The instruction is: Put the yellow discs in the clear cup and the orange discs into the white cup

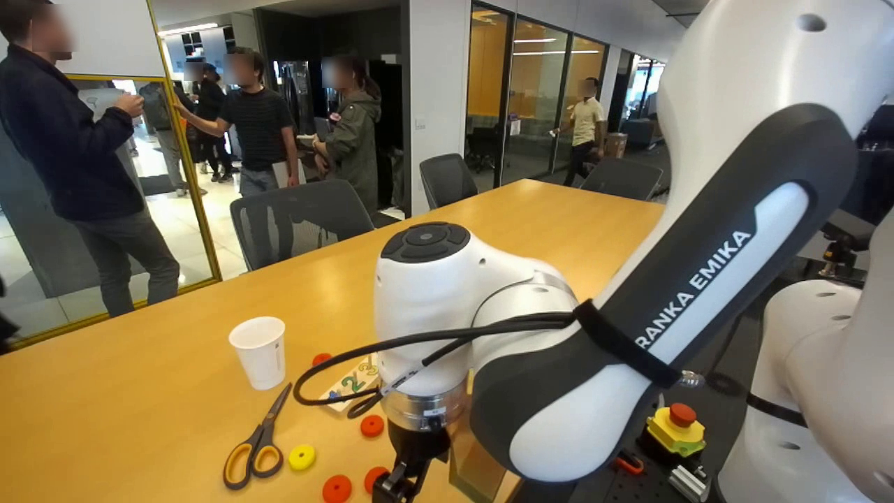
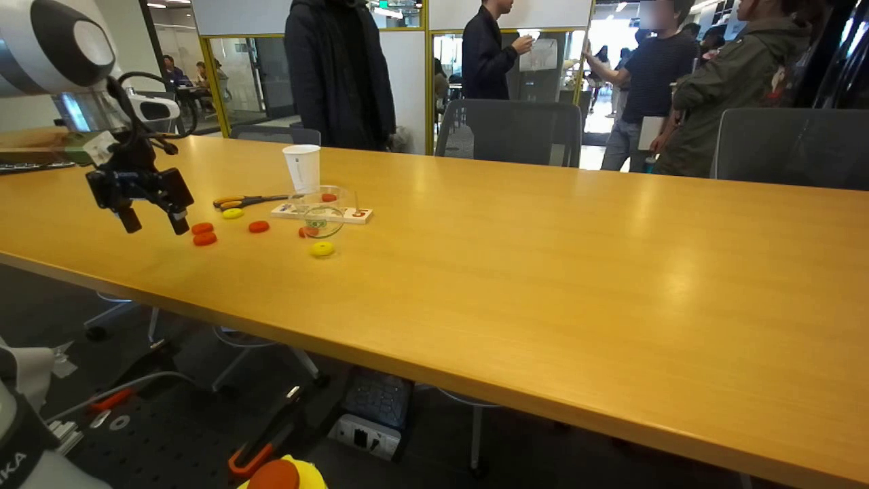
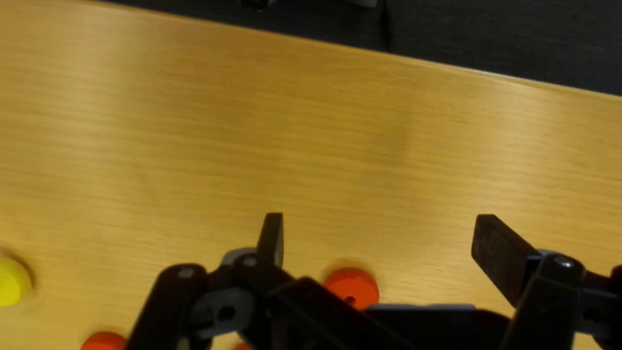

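Orange discs (image 2: 259,226) on table (image 2: 543,285), fingers (image 3: 501,257) spread, apparently hovering nearby.

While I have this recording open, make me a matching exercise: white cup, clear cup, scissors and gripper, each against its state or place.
1. White cup
2. Clear cup
3. Scissors
4. Gripper

A. Jaws apart, above the table
B. Handles beside a yellow disc
C. Opaque, standing upright
D. See-through, numbered strip showing through it

Pairs: 1-C, 2-D, 3-B, 4-A
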